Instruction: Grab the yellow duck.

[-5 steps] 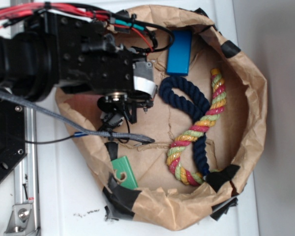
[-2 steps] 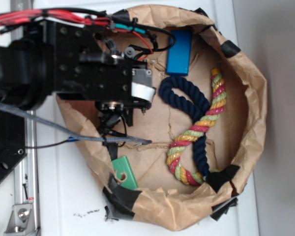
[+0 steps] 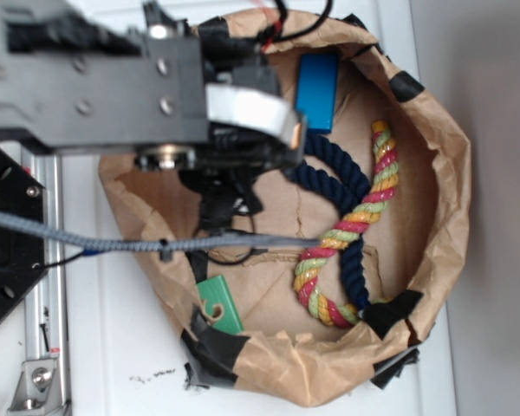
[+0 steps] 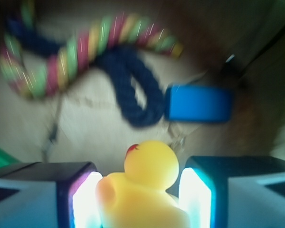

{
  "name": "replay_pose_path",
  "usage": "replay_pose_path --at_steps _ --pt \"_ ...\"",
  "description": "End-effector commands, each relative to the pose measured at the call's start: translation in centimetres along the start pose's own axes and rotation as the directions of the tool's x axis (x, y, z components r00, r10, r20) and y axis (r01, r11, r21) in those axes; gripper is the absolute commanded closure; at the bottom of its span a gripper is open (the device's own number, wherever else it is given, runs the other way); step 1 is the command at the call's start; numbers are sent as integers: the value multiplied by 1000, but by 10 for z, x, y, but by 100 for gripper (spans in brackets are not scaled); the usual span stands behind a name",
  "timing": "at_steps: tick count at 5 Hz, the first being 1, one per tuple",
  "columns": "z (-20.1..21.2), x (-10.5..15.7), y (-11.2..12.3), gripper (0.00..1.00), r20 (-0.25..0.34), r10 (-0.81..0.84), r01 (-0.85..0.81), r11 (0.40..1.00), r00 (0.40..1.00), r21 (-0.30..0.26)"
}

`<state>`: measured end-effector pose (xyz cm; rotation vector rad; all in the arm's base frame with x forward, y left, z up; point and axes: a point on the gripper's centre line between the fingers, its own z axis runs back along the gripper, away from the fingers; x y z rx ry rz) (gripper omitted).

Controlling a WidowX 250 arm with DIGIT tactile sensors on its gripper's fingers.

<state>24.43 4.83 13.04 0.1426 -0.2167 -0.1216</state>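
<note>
So the duck [image 4: 142,190] sits right between the gripper [image 4: 137,199] pads [image 4: 85,202], which press on both its sides, so the gripper is clamped on it. In the wrist view it's blurry, but the red beak shows at the top of its head. From outside the arm hides the duck, over the left part of the paper basket [image 3: 433,156]. Blue block [image 3: 317,91] lies by the basket's top edge, just beside the navy rope [image 3: 334,178], which crosses the striped rope [image 3: 355,225]. Green piece [image 3: 218,303] sits at the bottom-left rim.
</note>
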Motion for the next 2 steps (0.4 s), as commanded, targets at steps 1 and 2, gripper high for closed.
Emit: replay_pose_path --at_steps 1,2 --pt "64 29 18 100 20 136 -136 990 990 -39" --pt "62 26 14 100 30 126 -125 991 992 -37"
